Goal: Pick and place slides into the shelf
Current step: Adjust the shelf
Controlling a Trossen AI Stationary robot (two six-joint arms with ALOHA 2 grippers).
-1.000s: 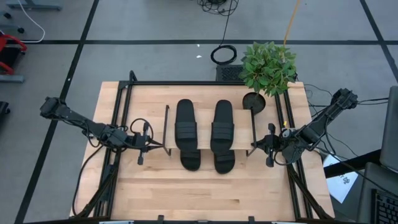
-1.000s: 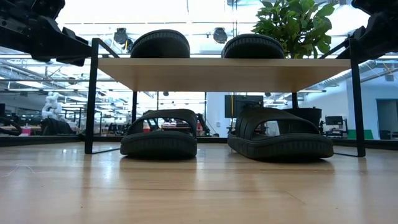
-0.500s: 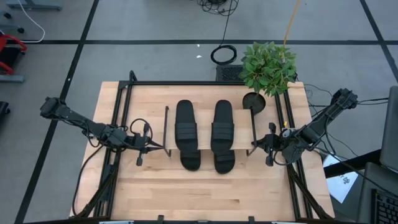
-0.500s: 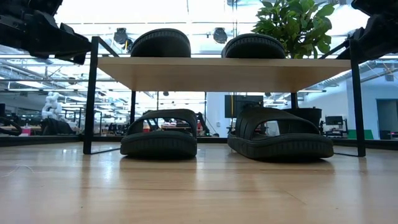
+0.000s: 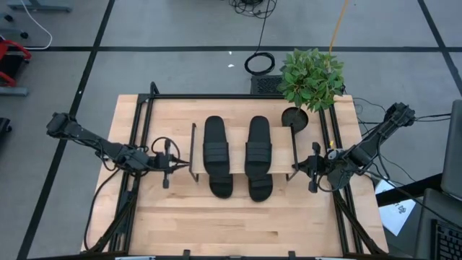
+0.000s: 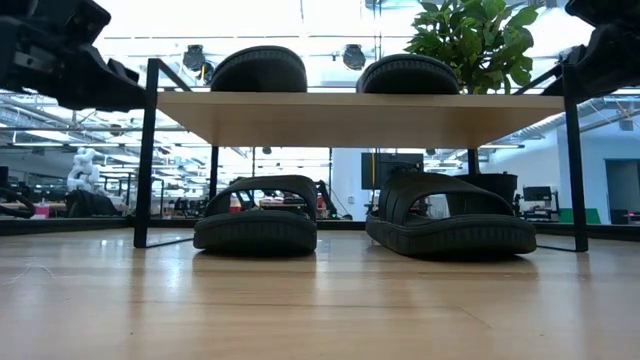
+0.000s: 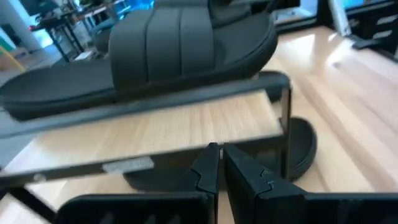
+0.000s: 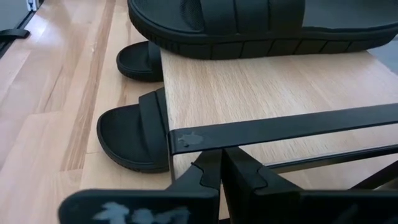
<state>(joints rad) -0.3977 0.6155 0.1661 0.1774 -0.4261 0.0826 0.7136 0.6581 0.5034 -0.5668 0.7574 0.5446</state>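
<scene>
The shelf [image 5: 237, 155] stands mid-table on its black end frames. Two black slides [image 5: 215, 148] [image 5: 258, 146] lie on its board. Two more slides [image 6: 256, 222] [image 6: 450, 218] rest on the tabletop under it, their ends sticking out toward the near edge. My left gripper [image 5: 186, 164] [image 7: 219, 149] is shut, its tips right at the shelf's left end frame. My right gripper [image 5: 296, 168] [image 8: 222, 152] is shut, its tips at the right end frame's top bar [image 8: 280, 129]. My left gripper points level from the table's left at the shelf's left end; I cannot tell whether its tips touch the frame. My right gripper points level from the table's right at the right end frame's top bar; I cannot tell whether it touches.
A potted plant [image 5: 310, 78] stands at the table's far right corner, its dark base [image 5: 294, 117] just beyond the shelf's right end. Black rails [image 5: 137, 144] run along both table sides. Bare tabletop [image 5: 238, 224] lies toward the near edge.
My left gripper has swung a little toward the far edge along the shelf's left end frame, staying shut. The slides lie as they did.
</scene>
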